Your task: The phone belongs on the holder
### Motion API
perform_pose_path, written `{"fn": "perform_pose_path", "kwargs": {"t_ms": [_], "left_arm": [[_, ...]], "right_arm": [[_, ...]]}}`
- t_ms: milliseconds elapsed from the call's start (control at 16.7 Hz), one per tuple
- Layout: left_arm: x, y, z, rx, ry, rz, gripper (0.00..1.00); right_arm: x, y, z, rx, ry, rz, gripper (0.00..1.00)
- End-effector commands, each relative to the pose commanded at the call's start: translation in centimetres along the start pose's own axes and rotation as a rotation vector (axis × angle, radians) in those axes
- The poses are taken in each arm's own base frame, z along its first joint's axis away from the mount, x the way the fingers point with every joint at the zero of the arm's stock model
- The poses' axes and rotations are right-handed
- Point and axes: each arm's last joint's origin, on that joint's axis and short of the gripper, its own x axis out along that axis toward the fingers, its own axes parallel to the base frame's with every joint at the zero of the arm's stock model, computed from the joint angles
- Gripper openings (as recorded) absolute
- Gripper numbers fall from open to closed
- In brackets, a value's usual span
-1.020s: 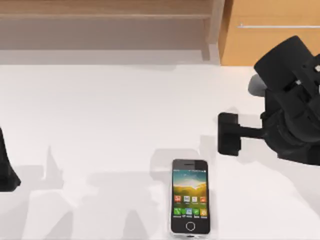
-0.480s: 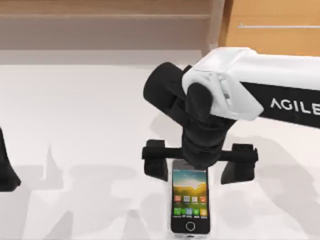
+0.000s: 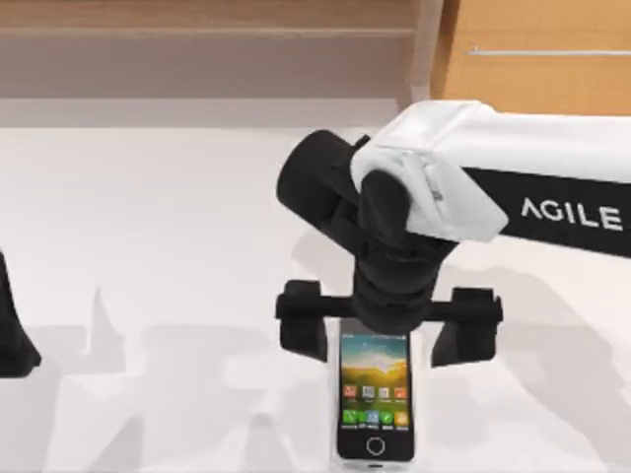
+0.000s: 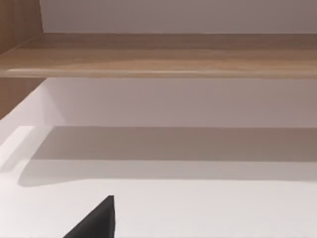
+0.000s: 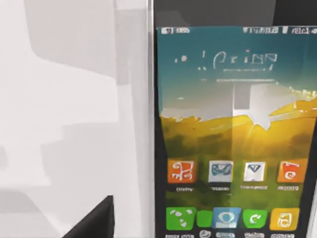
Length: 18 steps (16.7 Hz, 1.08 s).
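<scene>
My right gripper [image 3: 387, 330] has settled slightly lower over the phone [image 3: 374, 394], fingers spread wide, its top end between them. Grasp comes next. Left arm parked far left.

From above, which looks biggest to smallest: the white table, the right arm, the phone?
1. Table.
2. Right arm, though it sits nearer the camera, which inflates it.
3. Phone, lying flat between the open right gripper's fingers.
</scene>
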Motion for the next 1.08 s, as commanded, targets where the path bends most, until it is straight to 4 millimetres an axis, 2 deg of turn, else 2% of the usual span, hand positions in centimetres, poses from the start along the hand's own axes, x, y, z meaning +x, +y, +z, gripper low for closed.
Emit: {"fn": "perform_pose_path", "kwargs": {"t_ms": [420,720,1080], "left_arm": [[0.0,0.0,0.0,0.000,0.000,0.000,1.00],[0.0,0.0,0.0,0.000,0.000,0.000,1.00],[0.0,0.0,0.0,0.000,0.000,0.000,1.00]], "right_arm": [[6.8,0.2,0.0,-0.001,-0.004,0.005,1.00],[7.4,0.1,-0.1,-0.001,-0.001,0.001,1.00],[7.4,0.1,-0.1,-0.001,-0.001,0.001,0.55]]}}
